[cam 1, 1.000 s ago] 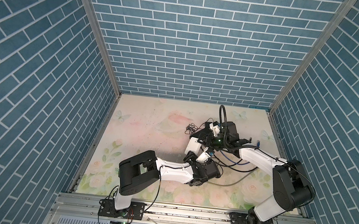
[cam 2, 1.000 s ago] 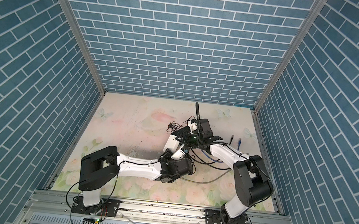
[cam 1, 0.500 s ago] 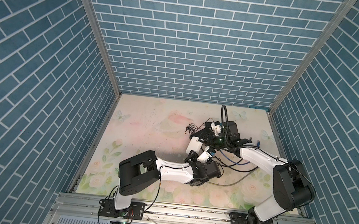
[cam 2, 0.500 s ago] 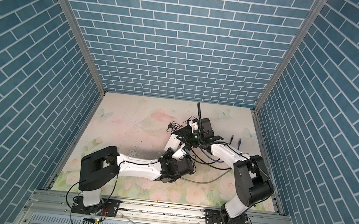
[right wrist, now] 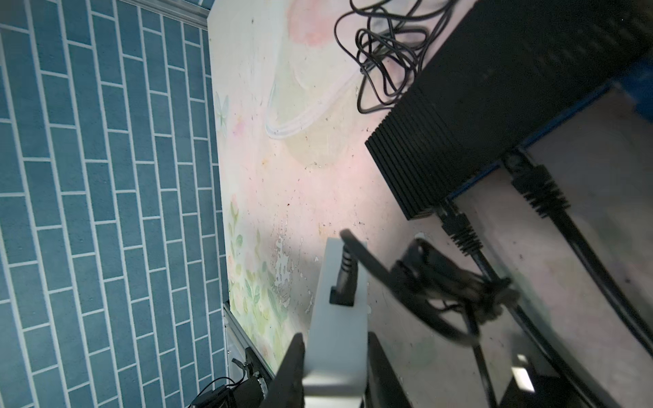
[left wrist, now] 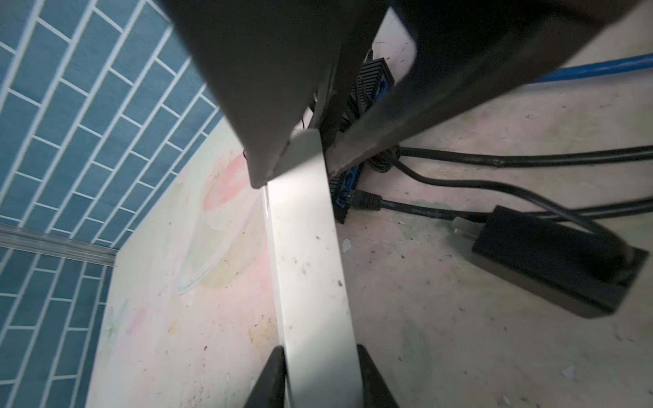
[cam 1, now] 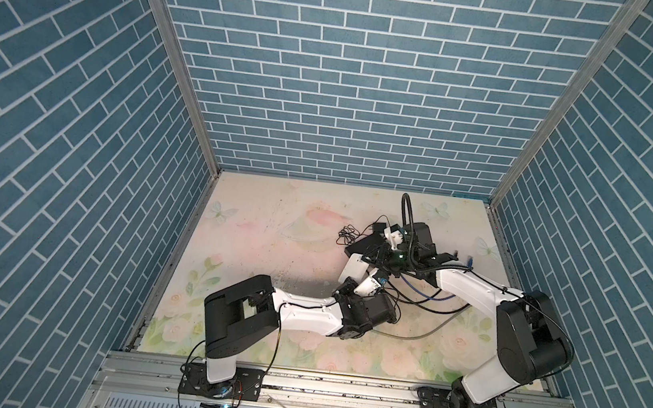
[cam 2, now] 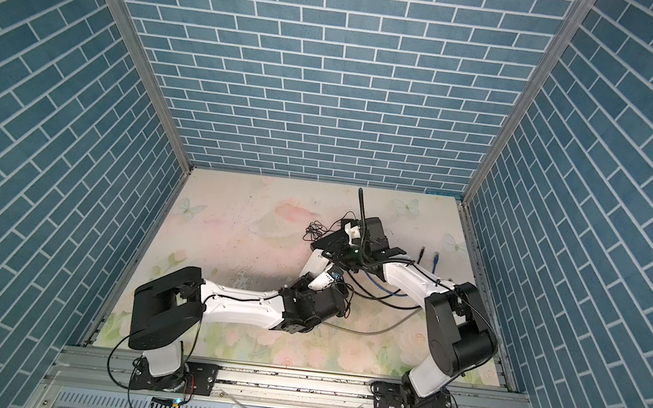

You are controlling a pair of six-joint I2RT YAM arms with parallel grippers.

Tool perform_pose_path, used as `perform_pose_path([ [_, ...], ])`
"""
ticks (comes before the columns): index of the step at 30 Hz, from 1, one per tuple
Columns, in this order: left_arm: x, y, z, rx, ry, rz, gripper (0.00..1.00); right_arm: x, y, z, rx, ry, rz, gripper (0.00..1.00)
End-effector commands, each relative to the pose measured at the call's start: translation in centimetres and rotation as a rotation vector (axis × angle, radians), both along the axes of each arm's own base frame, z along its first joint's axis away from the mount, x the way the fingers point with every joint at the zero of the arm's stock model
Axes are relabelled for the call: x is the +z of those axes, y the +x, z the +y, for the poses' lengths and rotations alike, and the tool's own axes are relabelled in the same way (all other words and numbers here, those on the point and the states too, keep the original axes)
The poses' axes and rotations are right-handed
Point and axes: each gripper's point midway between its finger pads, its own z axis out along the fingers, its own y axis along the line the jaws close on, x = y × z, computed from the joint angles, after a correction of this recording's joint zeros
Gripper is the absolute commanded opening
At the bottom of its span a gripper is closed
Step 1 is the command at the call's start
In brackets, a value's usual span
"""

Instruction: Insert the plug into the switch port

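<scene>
White plastic sits where the two arms meet. In both top views a white box (cam 1: 354,267) stands just beside the black ribbed switch (cam 1: 367,245), with cables crowded round them. Well apart from both, a loose black plug end (cam 2: 421,252) and a loose blue plug end (cam 2: 435,260) lie on the bench (cam 2: 239,220), and nothing holds them.

In the left wrist view, the left end effector (left wrist: 319,374) is narrow, its fingers pressed on both sides of the white box, which runs away from the tips. Dark blurred shapes cover the box's far end, and I cannot tell what they are. The switch lies beyond the tips, and a black adapter brick (left wrist: 554,261) lies off to one side of them.

In the right wrist view, the right end effector (right wrist: 335,371) is narrow too, clamped on a white box that I judge to be the same one. A black plug (right wrist: 343,282) sits in a socket of the box just ahead of the tips. Farther ahead, the switch's blue face carries a near booted plug (right wrist: 459,226) and a far booted plug (right wrist: 537,190).

As a judgement, all three plugs look inserted, though whether each is fully home cannot be told. Neither end effector holds a cable — both hold the box. If the task means one of the loose ends, that end has yet to be picked up and inserted. Otherwise only the release is left.
</scene>
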Motion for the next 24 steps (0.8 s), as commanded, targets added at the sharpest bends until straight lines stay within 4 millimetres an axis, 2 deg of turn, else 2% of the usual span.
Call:
perform_pose_path([
  [1, -1.1, 0.1, 0.9, 0.048, -0.169, 0.132, 0.27, 1.2, -1.3, 0.0, 0.168, -0.040, -0.143, 0.27],
  [4, -1.6, 0.0, 1.4, 0.053, -0.268, 0.215, 0.27, 0.7, -1.7, -0.5, 0.205, -0.086, -0.160, 0.29],
  [10, -2.7, 0.1, 2.5, 0.087, -0.438, 0.370, 0.28, 1.4, -2.3, -0.6, 0.283, -0.096, -0.237, 0.32],
  [18, -3.9, 0.3, 4.0, 0.139, -0.579, 0.484, 0.28, 2.5, -3.2, -0.7, 0.381, -0.091, -0.355, 0.33],
  [24, -5.6, 0.7, 5.0, 0.183, -0.643, 0.537, 0.28, 3.2, -3.6, -1.0, 0.397, -0.093, -0.426, 0.33],
])
